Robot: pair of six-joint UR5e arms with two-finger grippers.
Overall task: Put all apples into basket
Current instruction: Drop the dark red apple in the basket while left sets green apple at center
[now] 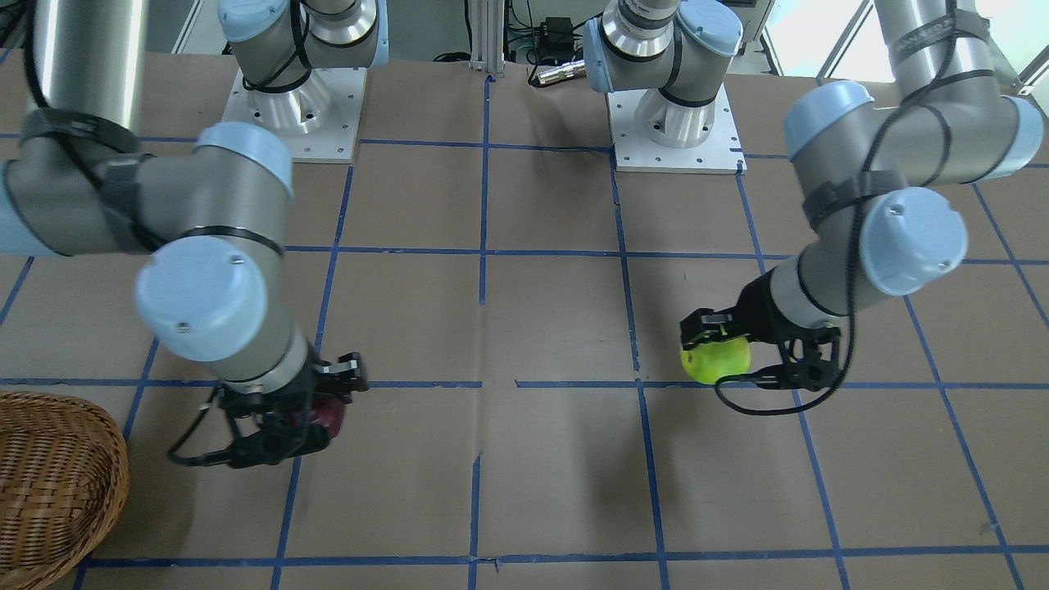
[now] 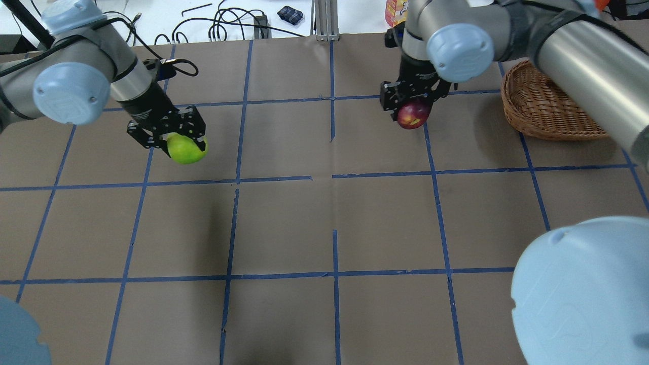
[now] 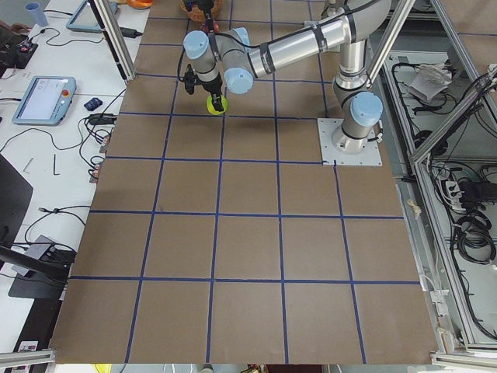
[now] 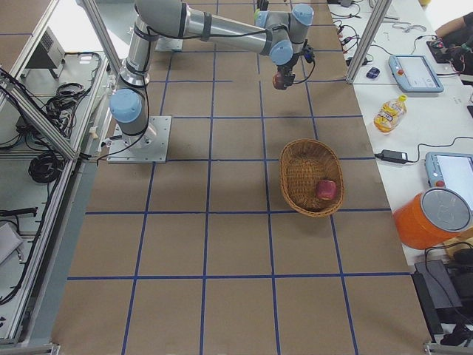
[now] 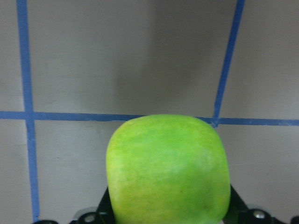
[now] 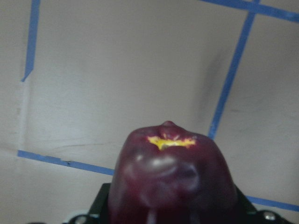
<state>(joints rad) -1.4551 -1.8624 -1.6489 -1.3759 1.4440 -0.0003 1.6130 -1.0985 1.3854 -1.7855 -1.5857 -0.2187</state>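
Apples sit in both grips: my left end effector [image 2: 183, 143] is clamped on the green apple [image 2: 186, 149], my right end effector [image 2: 411, 107] on the maroon apple [image 2: 413, 115], both over the worktop [image 2: 284, 218], which is brown paper gridded with blue tape [image 2: 334, 253]. The red apple [image 4: 326, 189] lies in the basket [image 4: 299, 177]. Cables [image 3: 70, 155] and touchscreen pendants [image 4: 416, 72] crowd the side benches [image 4: 414, 126].

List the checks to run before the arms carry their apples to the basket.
1. The left gripper is shut on the green apple: ok.
2. The right gripper is shut on the maroon apple: ok.
3. The red apple lies in the basket: ok.
4. Free room in basket beside it: ok.
5. A held apple is above the basket: not ok, both hang over the table.
6. Clearance under held apples: ok.
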